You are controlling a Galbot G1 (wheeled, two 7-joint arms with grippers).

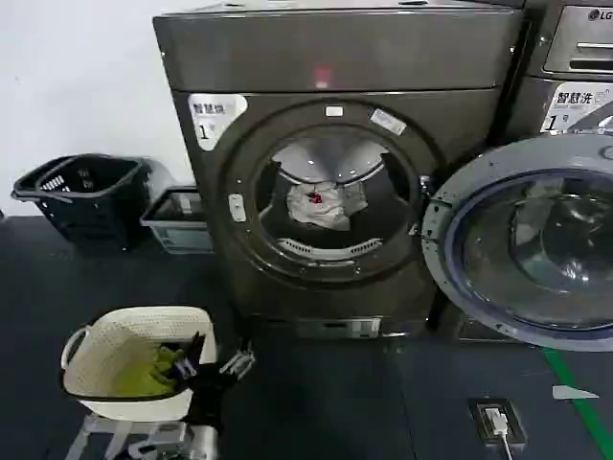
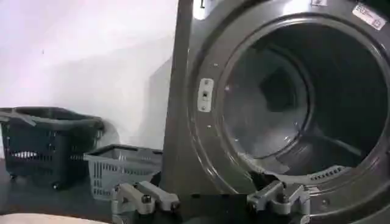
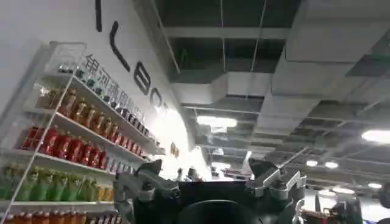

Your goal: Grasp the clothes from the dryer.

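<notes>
The clothes (image 1: 323,204) lie as a small crumpled white bundle with a red mark inside the drum of the dryer (image 1: 335,172), resting low and toward the back behind the round porthole, whose door (image 1: 527,240) stands swung open to the dryer's right. By the look of its wrinkles the bundle should be light and limp, likely to sag and trail once lifted, not slippery or fragile; a pinch on the raised, bunched folds near its top would probably gather enough cloth, while a hold on a thin edge could let the rest drag over the drum lip. The left gripper (image 2: 210,201) sits low in front of the dryer, just beside the white basket (image 1: 96,359), its fingers (image 2: 143,198) spread apart and empty, aimed at the porthole. The right gripper (image 3: 210,189) is away from the dryer, pointing up toward a ceiling, fingers likewise spread wide and holding nothing.
</notes>
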